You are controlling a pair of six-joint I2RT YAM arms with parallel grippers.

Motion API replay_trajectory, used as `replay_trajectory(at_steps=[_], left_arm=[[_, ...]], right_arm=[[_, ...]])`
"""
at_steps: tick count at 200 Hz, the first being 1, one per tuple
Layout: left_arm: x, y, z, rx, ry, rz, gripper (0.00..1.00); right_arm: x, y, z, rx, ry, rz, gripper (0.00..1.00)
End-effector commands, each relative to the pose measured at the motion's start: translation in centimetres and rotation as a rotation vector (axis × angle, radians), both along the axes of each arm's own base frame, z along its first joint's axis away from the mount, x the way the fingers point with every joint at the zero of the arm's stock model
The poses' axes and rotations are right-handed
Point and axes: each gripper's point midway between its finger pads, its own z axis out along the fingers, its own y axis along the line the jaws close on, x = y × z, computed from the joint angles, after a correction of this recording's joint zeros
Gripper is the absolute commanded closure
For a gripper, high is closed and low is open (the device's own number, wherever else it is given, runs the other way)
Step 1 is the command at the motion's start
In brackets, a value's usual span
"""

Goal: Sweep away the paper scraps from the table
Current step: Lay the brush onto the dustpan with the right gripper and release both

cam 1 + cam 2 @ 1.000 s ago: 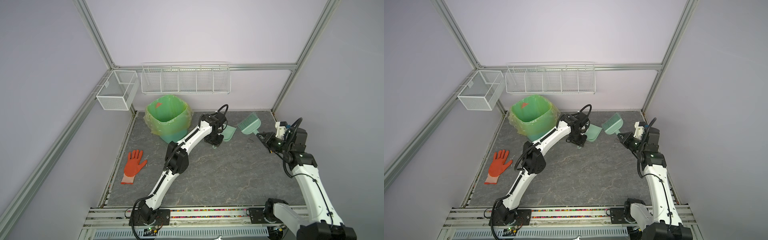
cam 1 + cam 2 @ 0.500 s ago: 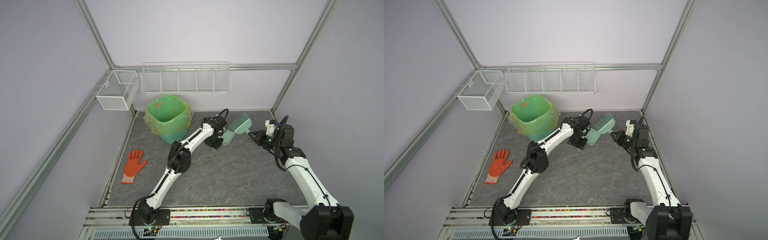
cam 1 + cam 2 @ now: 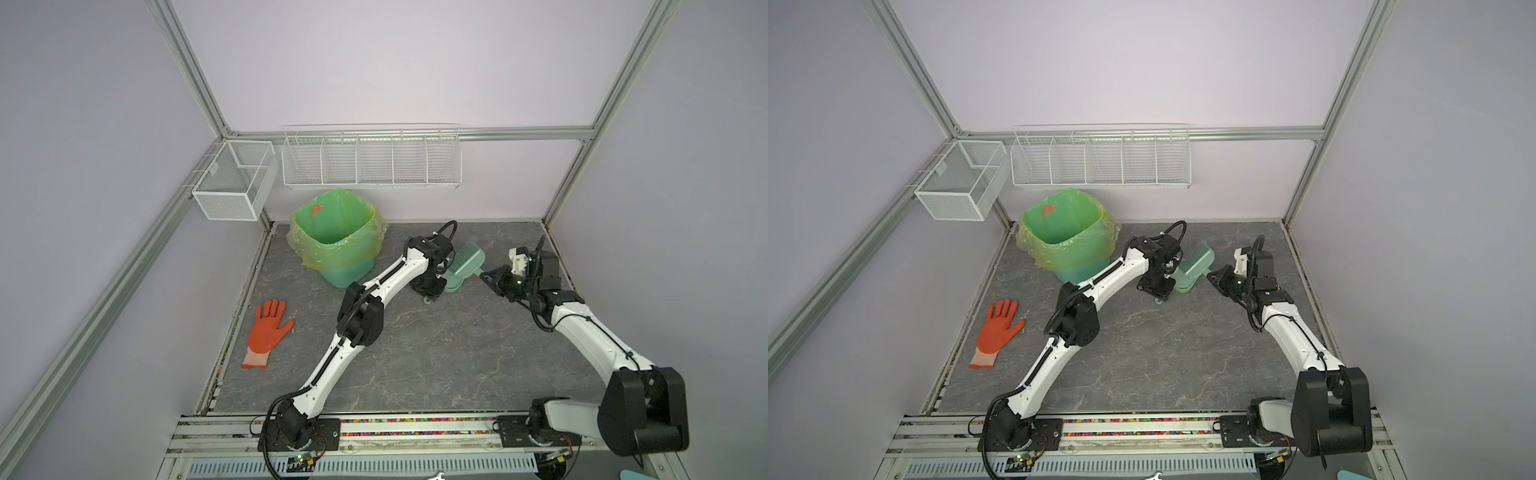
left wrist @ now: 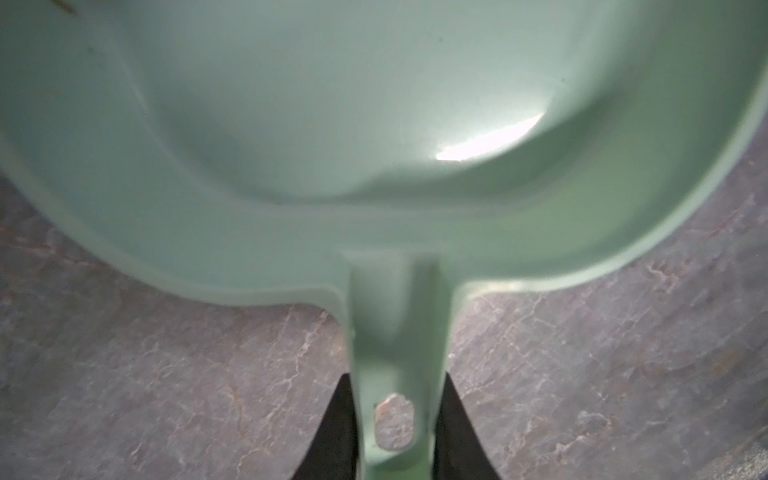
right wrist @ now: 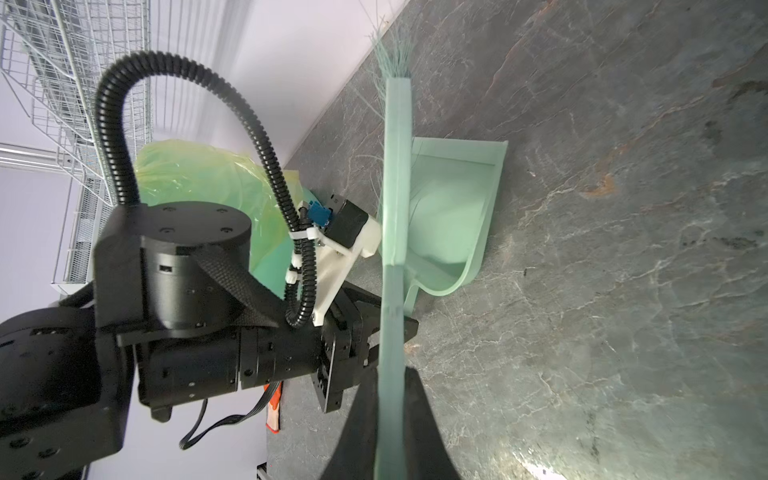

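change: brush (image 3: 467,259) has swung in from just right of the dustpan (image 3: 453,284) and is now held at its open mouth; the dustpan has barely shifted.
meaning: looks like a last flick into the pan or parking the tools; sweeping seems nearly done.
paper scraps: none visible on the counter (image 3: 436,353) or in the pan's bowl (image 4: 374,104); can't tell whether they're in the bin (image 3: 336,232).
left gripper (image 4: 395,436): clamped on the dustpan's handle, pan lip down on the counter.
right gripper (image 5: 388,415): clenched on the brush's flat handle.
brush/pan contact: can't tell.
dustpan: glossy mint plastic, smooth scooped bowl, raised rim, straight front lip, hang hole in handle.
brush: same mint plastic, thin flat back, fine splayed bristles (image 5: 392,45).
counter: dark grey, matte, pale marble-like veins.
bin: teal tub, crinkly translucent green liner.
other: orange glove (image 3: 268,328) lies flat near the counter's left edge, well clear.
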Motion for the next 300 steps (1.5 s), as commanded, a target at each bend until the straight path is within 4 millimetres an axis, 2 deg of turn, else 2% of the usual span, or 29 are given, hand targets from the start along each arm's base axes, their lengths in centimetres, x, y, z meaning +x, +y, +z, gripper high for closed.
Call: replay_trajectory(at_steps=[1, 56, 102, 105, 114, 161, 210, 241, 259, 284, 300], left_arm=[[0.3, -0.4, 0.8, -0.008, -0.030, -0.024, 0.97], [0.5, 0.0, 0.8, 0.009, -0.042, -0.014, 0.90], [0.6, 0.1, 0.9, 0.010, -0.044, -0.012, 0.81], [0.5, 0.1, 0.9, 0.011, -0.042, -0.012, 0.80], [0.4, 0.1, 1.0, 0.009, -0.040, -0.008, 0.79], [0.7, 0.3, 1.5, 0.015, -0.059, 0.002, 0.72], [0.9, 0.3, 1.3, 0.019, -0.068, 0.015, 0.61], [1.1, 0.7, 1.6, 0.034, -0.078, 0.024, 0.59], [0.8, 0.5, 2.4, 0.012, -0.071, 0.028, 0.53], [0.5, 0.6, 3.6, -0.002, -0.073, 0.043, 0.35], [0.4, 0.9, 4.4, -0.002, -0.080, 0.046, 0.28]], right_arm=[[0.9, 1.0, -0.1, 0.025, -0.022, 0.009, 0.93], [2.0, 2.9, -1.4, 0.047, 0.008, 0.050, 0.93], [2.5, 3.5, -2.8, 0.047, 0.030, 0.063, 0.93], [3.2, 3.7, -1.9, 0.051, 0.005, 0.067, 0.93], [3.5, 3.9, -1.9, 0.057, 0.003, 0.075, 0.93], [4.5, 4.5, -3.4, 0.080, 0.020, 0.098, 0.93], [4.5, 4.7, -5.5, 0.082, 0.069, 0.113, 0.93], [4.0, 4.6, -6.6, 0.075, 0.096, 0.117, 0.90], [3.9, 4.4, -7.1, 0.073, 0.110, 0.115, 0.88], [3.7, 4.1, -7.9, 0.079, 0.144, 0.120, 0.85], [3.5, 3.9, -8.4, 0.074, 0.163, 0.123, 0.80]])
